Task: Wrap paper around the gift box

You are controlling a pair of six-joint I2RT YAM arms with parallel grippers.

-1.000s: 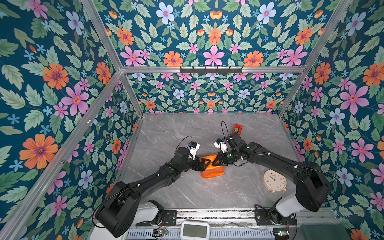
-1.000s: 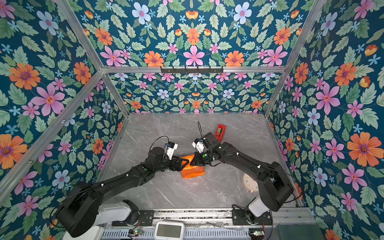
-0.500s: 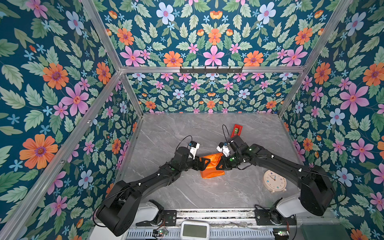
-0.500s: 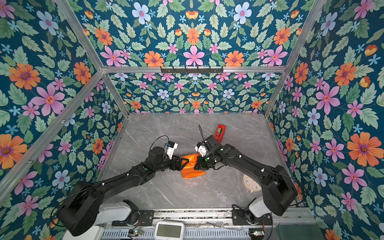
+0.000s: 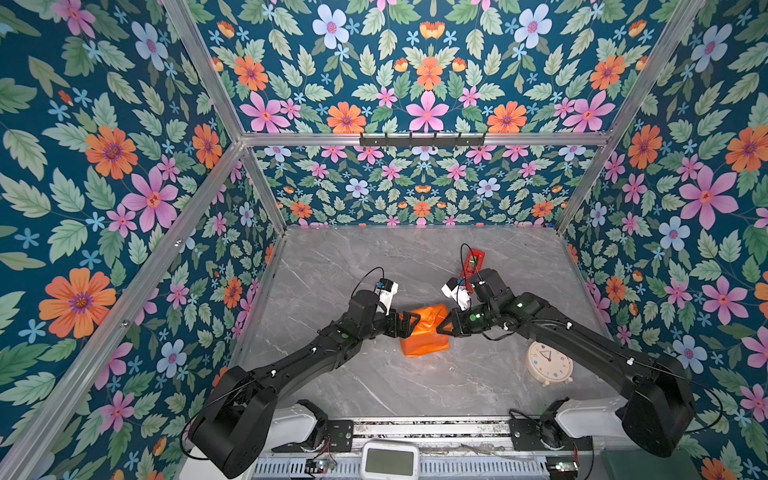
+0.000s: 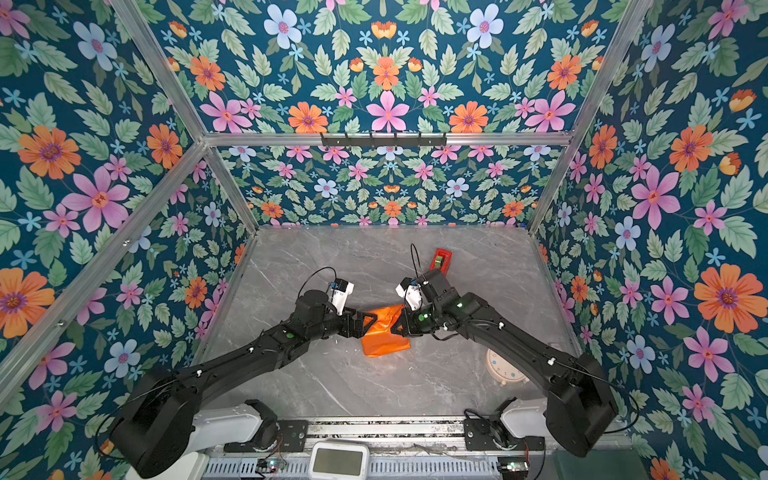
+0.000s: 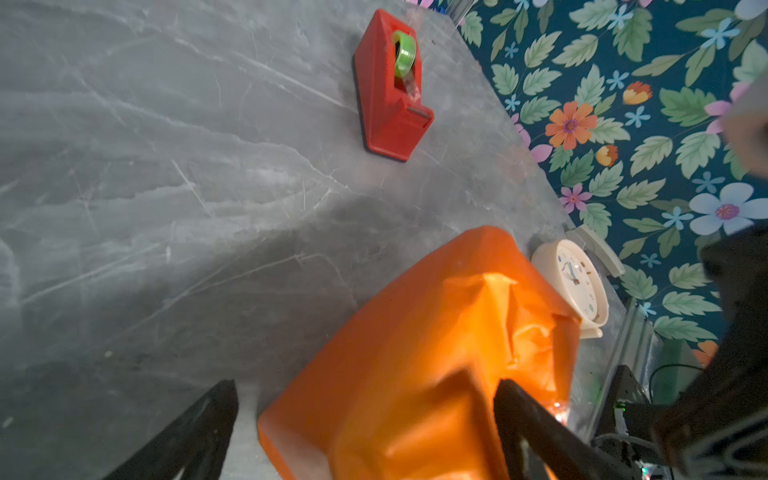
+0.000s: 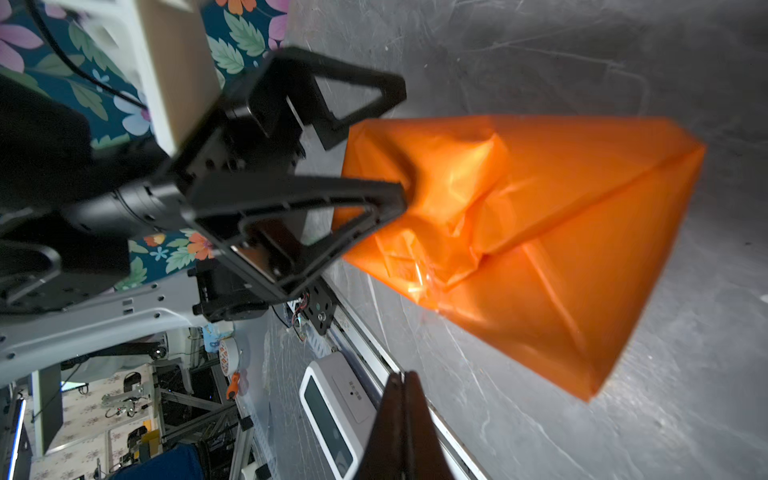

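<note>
The gift box is hidden inside the paper (image 5: 424, 330), which is folded round it as a glossy orange parcel on the grey table, seen in both top views (image 6: 384, 332). My left gripper (image 5: 406, 325) is open at the parcel's left end. In the left wrist view the parcel (image 7: 415, 353) lies between its spread jaws (image 7: 365, 386). The right wrist view shows one of its fingers (image 8: 374, 195) pushed into the crumpled end fold (image 8: 449, 187). My right gripper (image 5: 442, 328) is shut and empty at the parcel's right side, its tips (image 8: 405, 380) a little off the paper.
A red tape dispenser (image 5: 473, 262) with a green roll (image 7: 403, 54) lies behind the right arm. A cream alarm clock (image 5: 549, 365) sits to the front right. A white display unit (image 5: 389, 461) sits on the front rail. Floral walls enclose the table.
My left jaws have spread slightly wider at the parcel's left end. The right gripper has drawn a little to the right, off the parcel's top. The parcel has barely shifted.
</note>
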